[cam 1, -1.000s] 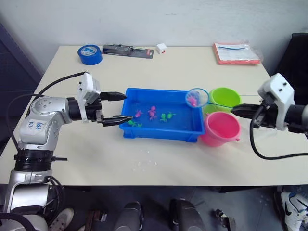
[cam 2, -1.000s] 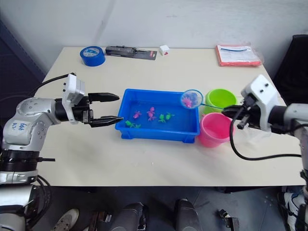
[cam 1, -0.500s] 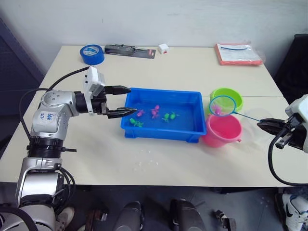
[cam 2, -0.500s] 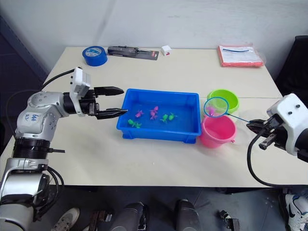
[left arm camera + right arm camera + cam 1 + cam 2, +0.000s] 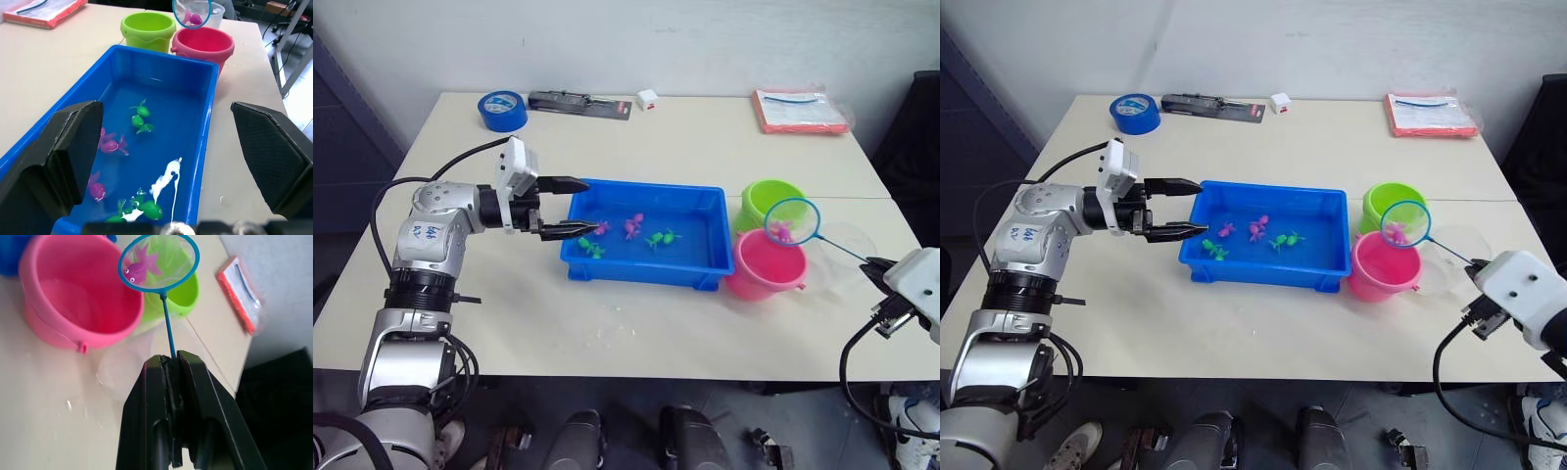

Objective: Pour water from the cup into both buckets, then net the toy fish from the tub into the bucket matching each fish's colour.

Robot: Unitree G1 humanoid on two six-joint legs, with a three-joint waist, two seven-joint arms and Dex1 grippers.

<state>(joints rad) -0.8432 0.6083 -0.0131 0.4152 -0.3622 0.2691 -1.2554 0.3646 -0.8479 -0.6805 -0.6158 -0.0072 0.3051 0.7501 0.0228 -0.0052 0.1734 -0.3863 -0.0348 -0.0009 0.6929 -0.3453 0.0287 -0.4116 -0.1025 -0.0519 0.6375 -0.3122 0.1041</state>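
Pink fish (image 5: 139, 267) sits in your net (image 5: 158, 263), whose ring hangs over the pink bucket (image 5: 766, 264) right of centre in the head view, lime bucket (image 5: 771, 200) just behind it. Your right gripper (image 5: 171, 363) is clamped tight on the net's thin handle. Your left gripper (image 5: 579, 207) has its fingers spread wide and empty at the blue tub (image 5: 704, 273), centre frame. Clear cup (image 5: 851, 240) stands beside the buckets.
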